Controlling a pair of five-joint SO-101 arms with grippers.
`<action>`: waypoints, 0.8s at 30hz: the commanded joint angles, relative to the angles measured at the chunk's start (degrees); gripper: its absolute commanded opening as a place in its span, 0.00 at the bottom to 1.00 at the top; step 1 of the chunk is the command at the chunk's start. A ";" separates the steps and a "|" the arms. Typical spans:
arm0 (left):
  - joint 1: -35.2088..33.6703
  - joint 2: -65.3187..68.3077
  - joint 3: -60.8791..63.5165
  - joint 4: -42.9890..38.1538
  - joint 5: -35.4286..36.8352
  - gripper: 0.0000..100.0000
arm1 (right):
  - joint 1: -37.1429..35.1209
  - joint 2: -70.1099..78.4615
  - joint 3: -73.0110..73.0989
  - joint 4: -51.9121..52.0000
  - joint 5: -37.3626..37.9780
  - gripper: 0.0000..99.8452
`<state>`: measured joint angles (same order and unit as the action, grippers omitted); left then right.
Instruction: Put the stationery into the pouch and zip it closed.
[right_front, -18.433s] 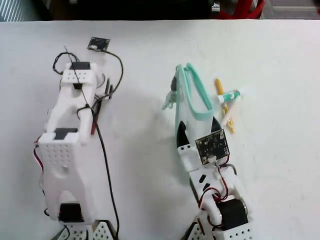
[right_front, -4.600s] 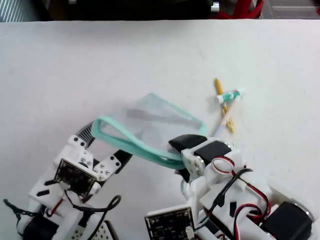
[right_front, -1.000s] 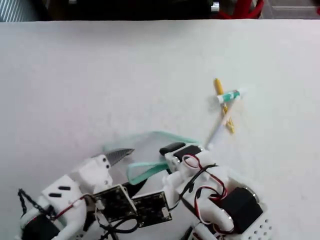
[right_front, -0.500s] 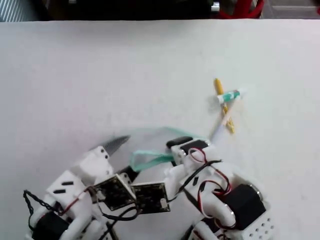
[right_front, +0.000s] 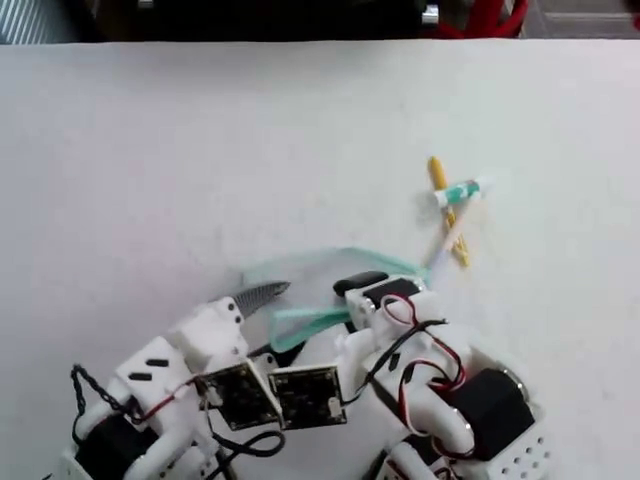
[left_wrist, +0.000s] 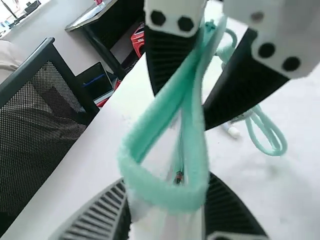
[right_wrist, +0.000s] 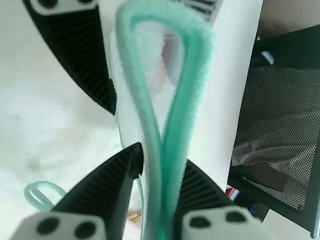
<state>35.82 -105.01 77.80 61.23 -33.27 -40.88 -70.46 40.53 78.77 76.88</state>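
Right wrist view: the right gripper is clamped on the pouch, pinching both teal rim edges together. The left gripper is open around the other end. In the high view the one pouch spans between them at lower centre. Three pieces of stationery lie to the upper right, two with long axes roughly vertical. The right gripper is the nearer.

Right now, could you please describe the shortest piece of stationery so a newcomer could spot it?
On the white table, look right of centre in the high view, just beyond the pouch. It is the stubby white tube lying across the yellow pencil; it alone bears a green band.
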 joint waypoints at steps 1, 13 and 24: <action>1.98 0.40 1.93 0.62 0.26 0.19 | -0.04 -0.48 -4.48 -2.51 -3.16 0.02; 1.54 0.40 2.29 -2.20 0.44 0.04 | 2.68 -1.01 -4.48 -7.43 -14.42 0.19; -4.35 0.40 2.20 -11.69 11.43 0.02 | 2.86 -4.35 -8.44 -7.52 -21.10 0.19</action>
<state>36.09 -105.01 79.65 54.02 -26.24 -38.07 -71.08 38.51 73.14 60.35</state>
